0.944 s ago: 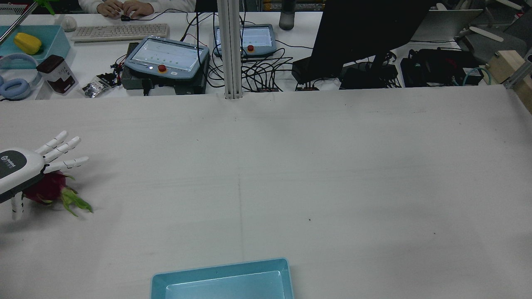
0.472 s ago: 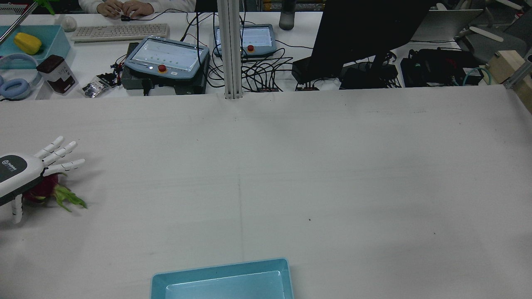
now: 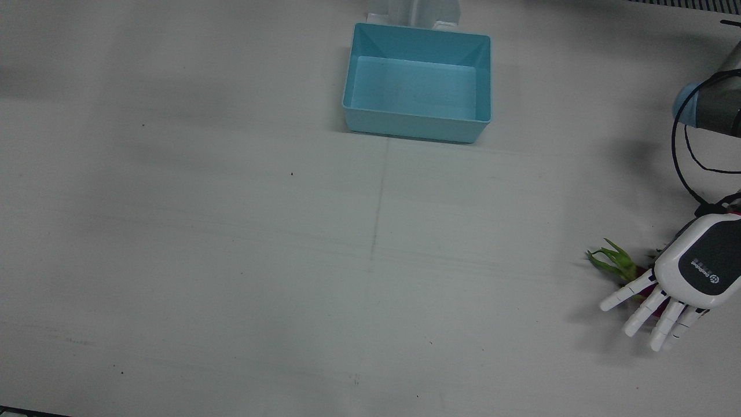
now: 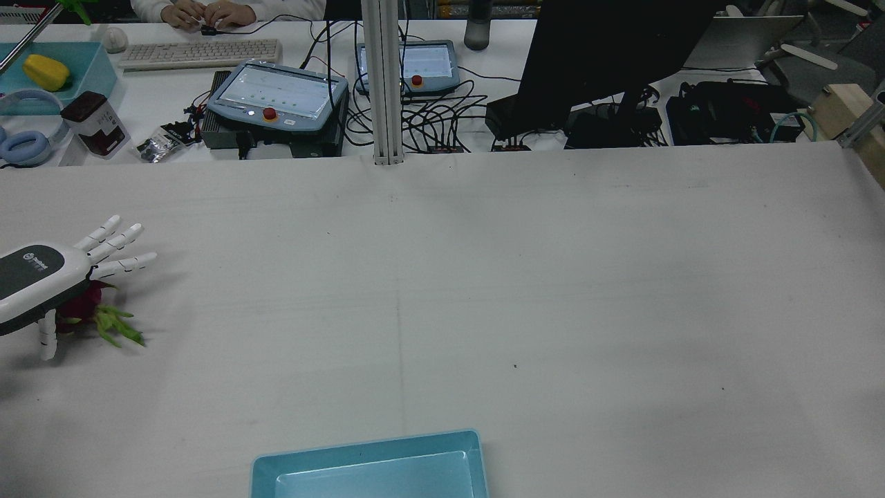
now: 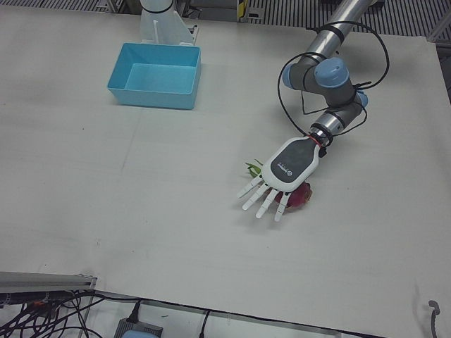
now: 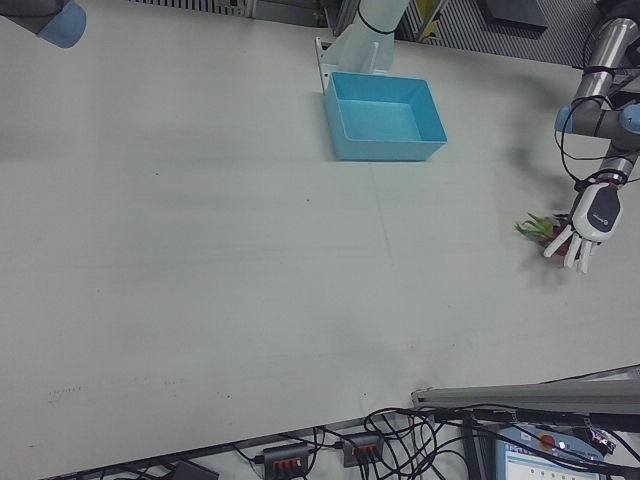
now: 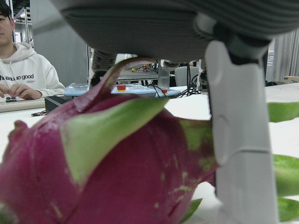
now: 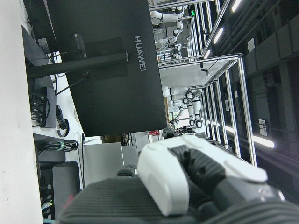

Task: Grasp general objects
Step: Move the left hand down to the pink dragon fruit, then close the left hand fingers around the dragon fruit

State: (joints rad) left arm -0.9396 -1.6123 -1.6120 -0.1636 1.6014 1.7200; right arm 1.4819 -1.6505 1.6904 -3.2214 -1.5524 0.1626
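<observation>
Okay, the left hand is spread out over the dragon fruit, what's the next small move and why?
Probably curl the fingers down around the fruit. The left hand sits palm-down over the dragon fruit with its fingers straight and spread, so nothing grips it yet. In the hand's own camera the fruit fills the view just under the palm, so it looks close enough to close on.

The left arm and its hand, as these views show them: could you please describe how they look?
The left arm is silver-grey tubing with light blue joint caps, and a thin black cable loops loosely along it. The left hand has a white shell, a dark grey back panel bearing a small white logo, and slim white segmented fingers.
</observation>
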